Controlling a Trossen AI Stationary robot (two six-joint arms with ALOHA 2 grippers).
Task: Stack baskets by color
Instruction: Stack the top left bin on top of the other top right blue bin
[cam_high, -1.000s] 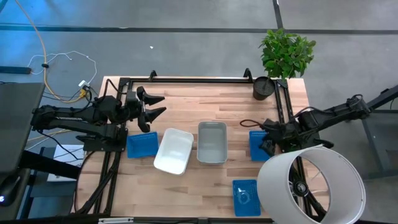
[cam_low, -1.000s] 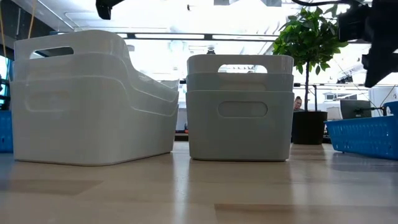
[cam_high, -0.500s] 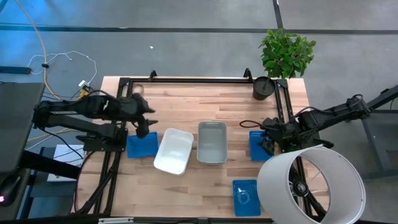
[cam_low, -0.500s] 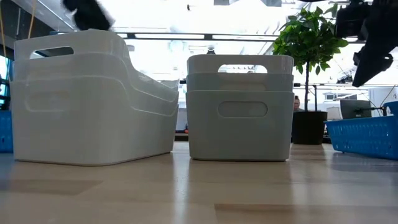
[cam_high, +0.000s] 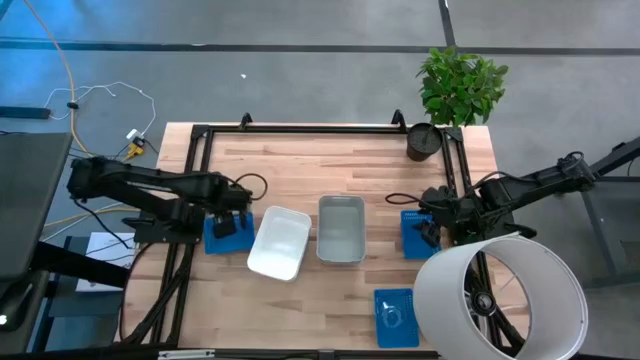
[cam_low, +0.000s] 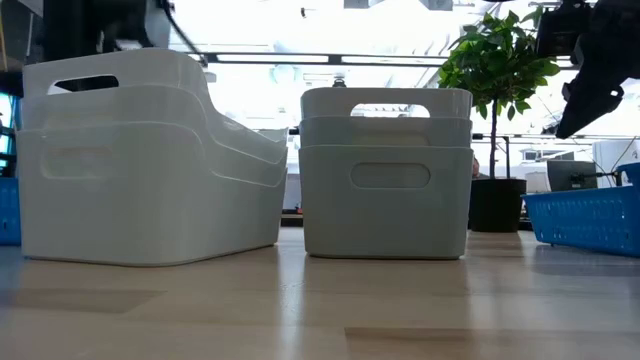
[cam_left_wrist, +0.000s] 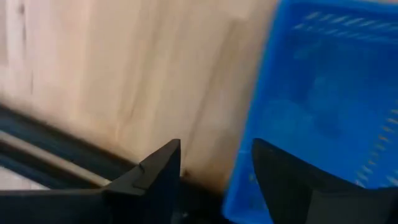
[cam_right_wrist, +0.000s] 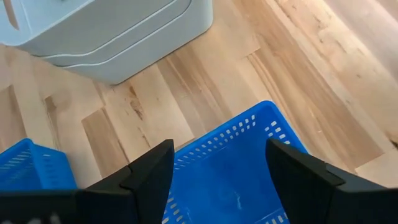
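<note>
Two stacks stand mid-table: white baskets (cam_high: 280, 242) and grey baskets (cam_high: 341, 228). A blue mesh basket (cam_high: 228, 233) lies flat at the left. My left gripper (cam_high: 229, 221) points down over it, open. In the left wrist view this blue basket's side rim (cam_left_wrist: 244, 163) runs between the gripper's (cam_left_wrist: 214, 174) fingers, one over the inside and one over the wood outside. At the right, my right gripper (cam_right_wrist: 217, 180) hangs open above a second blue basket (cam_right_wrist: 239, 165). A third blue basket (cam_high: 395, 317) lies near the front edge.
A large white cylinder (cam_high: 500, 300) covers the front right corner. A potted plant (cam_high: 440, 135) stands at the far right corner. A black frame rail (cam_high: 190, 180) runs along the table's left side, close to the left blue basket. Bare wood (cam_high: 320, 165) lies behind the stacks.
My left gripper has come down from above the table's far left toward the left blue basket, tipping from nearly level to pointing down. My right gripper has stayed over its blue basket and rolled a little. No basket has moved.
</note>
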